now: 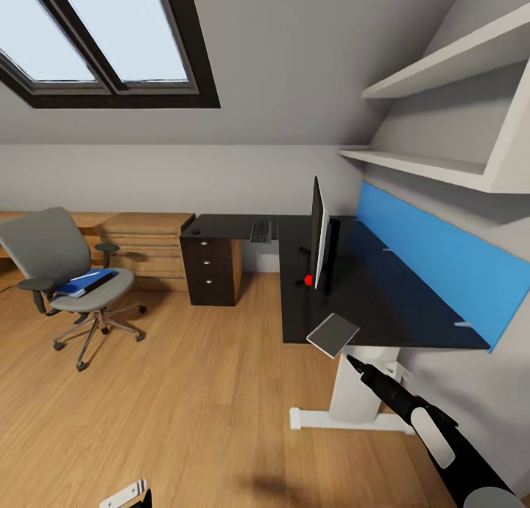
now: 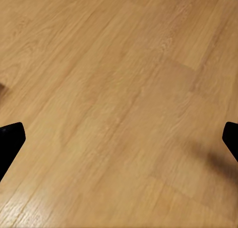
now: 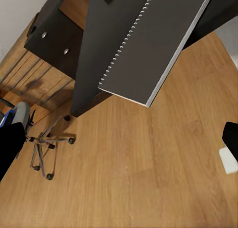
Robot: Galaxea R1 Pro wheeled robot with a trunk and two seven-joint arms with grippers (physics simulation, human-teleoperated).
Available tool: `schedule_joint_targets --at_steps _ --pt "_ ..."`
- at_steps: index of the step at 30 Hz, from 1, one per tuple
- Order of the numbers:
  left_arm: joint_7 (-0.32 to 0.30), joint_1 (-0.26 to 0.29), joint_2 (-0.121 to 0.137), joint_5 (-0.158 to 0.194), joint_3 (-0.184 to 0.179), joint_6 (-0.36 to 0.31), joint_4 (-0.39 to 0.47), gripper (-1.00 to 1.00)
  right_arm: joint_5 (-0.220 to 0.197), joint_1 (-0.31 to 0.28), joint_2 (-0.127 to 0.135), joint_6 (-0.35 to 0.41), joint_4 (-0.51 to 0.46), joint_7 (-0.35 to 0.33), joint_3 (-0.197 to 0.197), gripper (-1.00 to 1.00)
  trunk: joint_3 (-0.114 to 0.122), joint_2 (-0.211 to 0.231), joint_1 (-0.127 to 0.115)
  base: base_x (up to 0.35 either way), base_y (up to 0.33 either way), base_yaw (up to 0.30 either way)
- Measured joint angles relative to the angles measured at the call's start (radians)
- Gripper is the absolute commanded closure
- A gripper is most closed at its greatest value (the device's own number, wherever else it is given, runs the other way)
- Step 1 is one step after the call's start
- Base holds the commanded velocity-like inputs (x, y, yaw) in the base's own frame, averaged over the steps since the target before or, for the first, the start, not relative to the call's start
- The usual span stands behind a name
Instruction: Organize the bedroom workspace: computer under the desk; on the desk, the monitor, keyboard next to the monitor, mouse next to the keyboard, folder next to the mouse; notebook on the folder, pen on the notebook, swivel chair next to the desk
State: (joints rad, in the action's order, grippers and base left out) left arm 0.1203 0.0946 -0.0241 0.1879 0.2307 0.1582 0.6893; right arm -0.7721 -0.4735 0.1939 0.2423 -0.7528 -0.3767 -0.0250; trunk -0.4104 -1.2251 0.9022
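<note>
The black L-shaped desk (image 1: 390,302) carries the monitor (image 1: 318,232), seen edge-on, with the keyboard (image 1: 260,230) on the far wing and the mouse (image 1: 195,230), a small dark lump, at that wing's left end. A grey spiral notebook (image 1: 333,334) (image 3: 144,39) overhangs the near desk edge. Just below and right of it, my right gripper (image 1: 358,364) (image 3: 119,143) is open and not touching it. At the left, the swivel chair (image 1: 44,247) holds the blue folder (image 1: 81,283) with the white pen (image 1: 92,275) on top. My left gripper (image 2: 119,141) hangs open over bare floor. The computer is out of view.
A light wooden drawer unit (image 1: 147,247) stands against the back wall between chair and desk. White shelves (image 1: 442,169) jut out above the desk. The desk's white pedestal leg (image 1: 353,397) is close beside my right arm. Wood floor (image 1: 184,390) lies between me and the chair.
</note>
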Motion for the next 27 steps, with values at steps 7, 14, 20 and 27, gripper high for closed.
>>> schedule_joint_targets --at_steps 7,14,20,27 --pt "0.0 0.0 0.001 0.0 0.001 0.016 -0.048 -1.0 -0.001 0.0 0.0 -0.017 0.001 0.0 -0.001 -1.0 -0.022 -0.049 0.027 0.0 0.0 0.0" --pt "0.001 0.0 0.001 0.001 -0.001 0.094 -0.092 -1.0 -0.003 0.0 -0.001 -0.017 0.002 0.006 -0.004 -1.0 -0.044 -0.098 0.054 0.0 0.0 0.0" --pt "0.002 0.0 0.0 0.0 -0.002 0.134 -0.12 -1.0 -0.019 0.0 -0.002 -0.008 0.004 0.007 -0.037 -1.0 -0.063 -0.14 0.077 0.0 0.0 0.0" --pt "0.002 0.0 0.0 0.001 -0.004 0.14 -0.132 -1.0 -0.097 0.0 -0.002 0.061 0.03 0.004 -0.095 -1.0 -0.085 -0.189 0.104 0.0 0.0 0.0"
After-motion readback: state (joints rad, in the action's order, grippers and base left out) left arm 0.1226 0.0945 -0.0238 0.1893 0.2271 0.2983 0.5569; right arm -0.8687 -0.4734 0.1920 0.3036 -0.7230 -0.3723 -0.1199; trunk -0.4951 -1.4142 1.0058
